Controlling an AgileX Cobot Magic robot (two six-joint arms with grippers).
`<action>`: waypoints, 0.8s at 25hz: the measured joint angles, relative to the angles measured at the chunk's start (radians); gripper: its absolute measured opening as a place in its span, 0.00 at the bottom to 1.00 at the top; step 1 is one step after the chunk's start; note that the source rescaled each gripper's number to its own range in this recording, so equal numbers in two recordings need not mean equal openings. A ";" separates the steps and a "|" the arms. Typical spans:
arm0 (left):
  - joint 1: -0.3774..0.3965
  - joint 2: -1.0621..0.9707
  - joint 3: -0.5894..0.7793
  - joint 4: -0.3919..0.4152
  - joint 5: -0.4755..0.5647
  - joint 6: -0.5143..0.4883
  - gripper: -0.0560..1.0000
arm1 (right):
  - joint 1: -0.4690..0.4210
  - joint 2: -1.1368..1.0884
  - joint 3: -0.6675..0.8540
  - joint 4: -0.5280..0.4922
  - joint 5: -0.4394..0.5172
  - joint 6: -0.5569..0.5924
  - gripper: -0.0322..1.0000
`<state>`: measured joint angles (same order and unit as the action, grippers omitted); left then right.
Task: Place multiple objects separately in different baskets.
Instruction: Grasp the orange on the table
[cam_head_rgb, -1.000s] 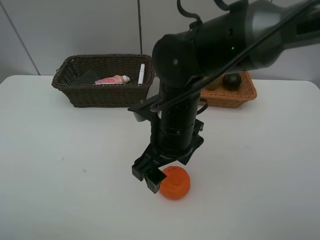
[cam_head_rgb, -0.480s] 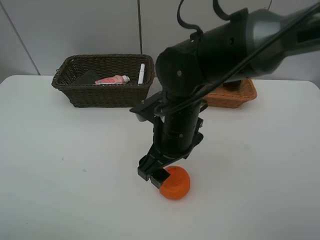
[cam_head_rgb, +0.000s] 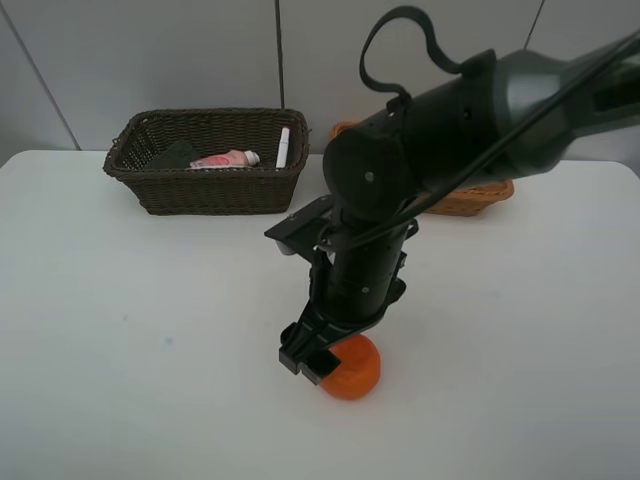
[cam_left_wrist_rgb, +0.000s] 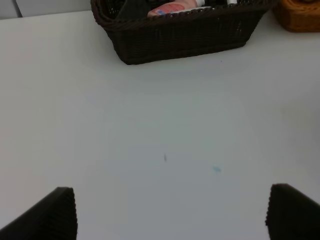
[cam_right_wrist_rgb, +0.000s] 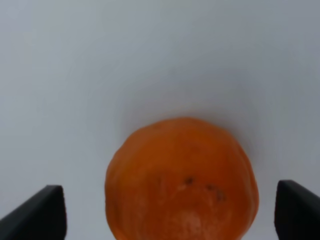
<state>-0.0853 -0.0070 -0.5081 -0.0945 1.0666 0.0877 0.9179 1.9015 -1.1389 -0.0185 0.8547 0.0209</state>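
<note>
Since a second ago our right arm has dropped lower and shifted a bit to the right, so the right gripper (cam_head_rgb: 322, 362) now hangs closer above the orange (cam_head_rgb: 351, 367). Its fingers (cam_right_wrist_rgb: 42, 212) are spread wide, one on each side of the fruit in the right wrist view, and we don't see either one touching the peel, so nothing is grabbed. That orange sits on the white tabletop (cam_head_rgb: 120, 330) near the front edge, well apart from both baskets. At the back left we've got the dark brown basket (cam_head_rgb: 207, 185), and inside it we can make out the pink bottle (cam_head_rgb: 228, 159) lying on its side, the white marker (cam_head_rgb: 283, 146) leaning by the right wall, and a dark block (cam_head_rgb: 176, 154) at the left end that we take for the eraser. Our big arm hides most of the light orange-tan basket (cam_head_rgb: 470, 198) at the back right, so we can't tell what's in it. Over on the other side, the left gripper (cam_left_wrist_rgb: 170, 212) hangs over bare tabletop with its fingers (cam_left_wrist_rgb: 47, 215) released and fully apart, facing that dark basket and holding nothing.
</note>
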 joint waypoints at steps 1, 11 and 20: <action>0.000 0.000 0.000 0.000 0.000 0.000 1.00 | 0.000 0.000 0.000 0.000 0.000 0.000 0.96; 0.000 0.000 0.000 0.000 0.000 0.000 1.00 | -0.003 0.000 0.102 -0.021 -0.108 0.000 0.96; 0.000 0.000 0.000 0.000 0.000 0.000 1.00 | -0.003 0.000 0.204 -0.008 -0.274 0.000 0.96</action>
<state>-0.0853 -0.0070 -0.5081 -0.0945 1.0666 0.0877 0.9150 1.9015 -0.9349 -0.0263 0.5809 0.0209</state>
